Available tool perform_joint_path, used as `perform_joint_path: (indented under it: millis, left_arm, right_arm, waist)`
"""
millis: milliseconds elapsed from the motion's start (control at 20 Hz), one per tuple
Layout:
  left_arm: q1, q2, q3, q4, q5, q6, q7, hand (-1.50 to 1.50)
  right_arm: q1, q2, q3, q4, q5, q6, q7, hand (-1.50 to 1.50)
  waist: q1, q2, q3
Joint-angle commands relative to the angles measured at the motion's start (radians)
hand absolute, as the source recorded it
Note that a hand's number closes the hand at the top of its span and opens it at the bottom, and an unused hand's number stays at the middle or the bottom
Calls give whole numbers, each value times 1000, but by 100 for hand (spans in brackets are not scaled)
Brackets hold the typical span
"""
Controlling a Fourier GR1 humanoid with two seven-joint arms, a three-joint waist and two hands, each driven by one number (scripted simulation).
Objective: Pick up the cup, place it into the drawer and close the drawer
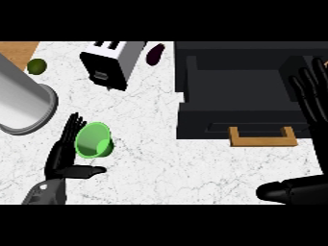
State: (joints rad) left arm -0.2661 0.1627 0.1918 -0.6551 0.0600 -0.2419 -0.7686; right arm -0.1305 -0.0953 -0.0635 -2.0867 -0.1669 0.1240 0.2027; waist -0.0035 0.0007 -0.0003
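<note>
A translucent green cup [94, 140] stands upright on the white marble counter [166, 163], its mouth facing up toward me. My left hand [64, 156] is open just left of the cup, fingers straight along its rim and thumb stretched out below it. The black drawer unit [248, 91] stands at the upper right with its drawer pulled open and a wooden handle [262, 136] on its front. My right hand [322, 120] is open at the far right edge, fingers pointing up beside the drawer.
A large grey cylinder [14, 98] lies at the left. A white and black toaster [111, 63] stands at the top centre, with a dark purple object [155, 54] beside it and a green lime [37, 66] at the upper left.
</note>
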Motion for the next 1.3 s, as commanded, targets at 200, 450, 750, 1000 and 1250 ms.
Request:
perform_joint_path:
  millis: [200,450,750,1000,1250]
  left_arm:
    - [-133,21,34,230,10,-59,-121,-150]
    - [-166,28,50,294,29,-88,-124,-150]
    - [-160,-29,28,319,22,-107,-162,-150]
    - [-211,-10,45,317,63,-228,-117,-150]
    - [-147,-47,4,316,34,-266,-205,150]
  right_arm:
    - [7,-7,-12,-16,-14,5,12,-150]
    - [22,6,23,4,13,18,-20,-150]
    - [-3,9,18,-5,17,-7,7,-150]
    - [-10,17,25,9,28,-17,5,-150]
    - [66,46,83,-41,57,-12,-5,-150]
  waist:
    - [-5,1,-1]
    - [-5,2,0]
    - [-3,2,-1]
    - [-1,1,-1]
    - [-6,1,-1]
